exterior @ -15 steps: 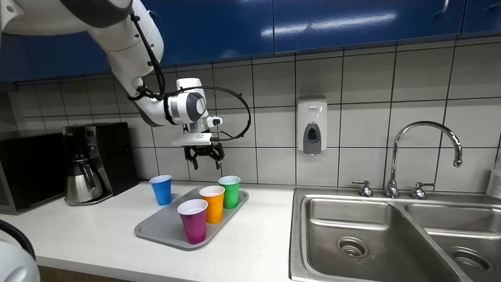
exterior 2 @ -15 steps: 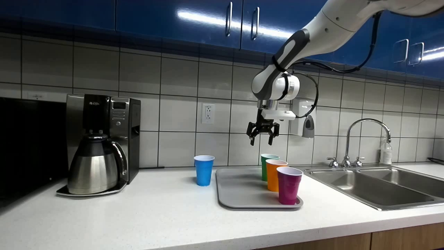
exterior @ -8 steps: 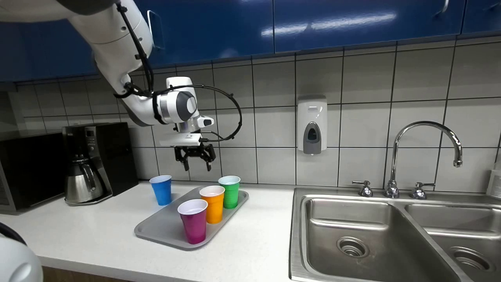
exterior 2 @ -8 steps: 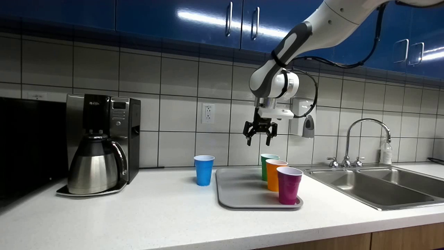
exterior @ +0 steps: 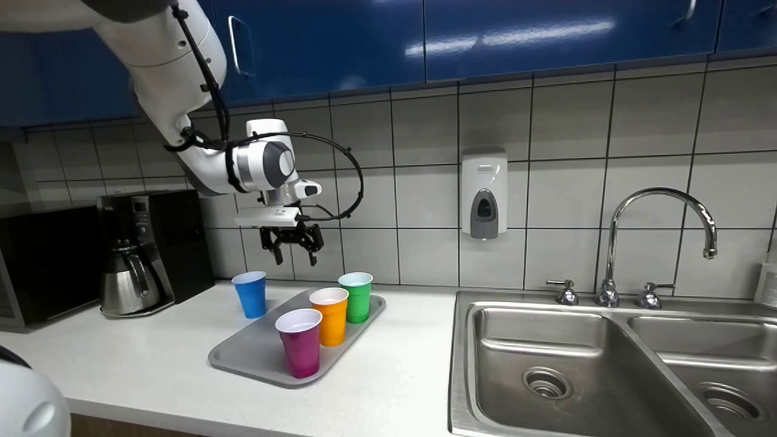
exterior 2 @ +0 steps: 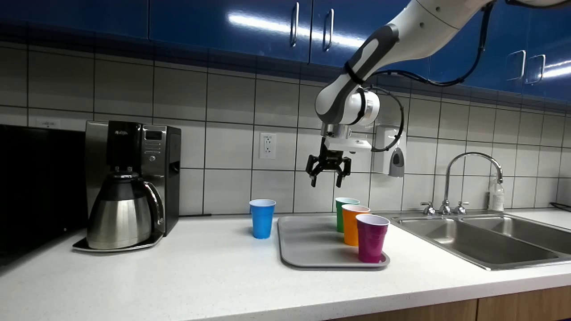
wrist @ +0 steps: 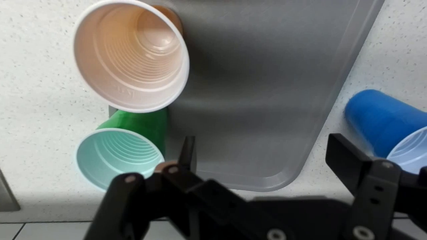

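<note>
One blue cup (exterior 2: 262, 220) beside tray (exterior 2: 308, 243); gripper (exterior 2: 326, 183) (jaws spread wide, holding nothing) has shifted nearer that cup; seemingly still positioning.

Tray (exterior: 261, 346) offers passage between green cup (exterior: 358, 300) and blue cup (exterior: 251, 297).

The arm (exterior 2: 401, 40) bends down above the counter (exterior 2: 200, 276), near its back edge, fingers (wrist: 345, 160) spread wide, pointing downward

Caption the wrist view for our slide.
Open, empty pincer; below, a gray tray bearing an orange cup and a green cup, with a blue cup on the counter alongside.
</note>
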Tool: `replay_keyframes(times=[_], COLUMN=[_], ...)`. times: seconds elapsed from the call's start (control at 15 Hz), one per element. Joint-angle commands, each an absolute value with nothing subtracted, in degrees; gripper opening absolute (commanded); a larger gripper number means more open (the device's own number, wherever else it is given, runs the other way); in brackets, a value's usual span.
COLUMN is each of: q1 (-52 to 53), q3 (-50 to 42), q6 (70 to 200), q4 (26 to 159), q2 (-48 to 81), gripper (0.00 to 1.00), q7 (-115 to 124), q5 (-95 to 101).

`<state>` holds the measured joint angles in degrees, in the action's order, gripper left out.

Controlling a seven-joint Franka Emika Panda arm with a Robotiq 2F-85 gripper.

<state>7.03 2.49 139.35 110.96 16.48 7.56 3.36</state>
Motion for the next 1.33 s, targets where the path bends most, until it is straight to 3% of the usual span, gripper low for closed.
replay_keyframes(times=[0.0, 1.27], q1=[7.23, 9.67], q3=[3.01, 2.98], q6=[139.06, 139.22], q4=[110.91, 110.88], q2=[16.21, 17.01], gripper=[1.00, 1.00], q7=[9.17, 15.11], q5=[2.35, 3.35])
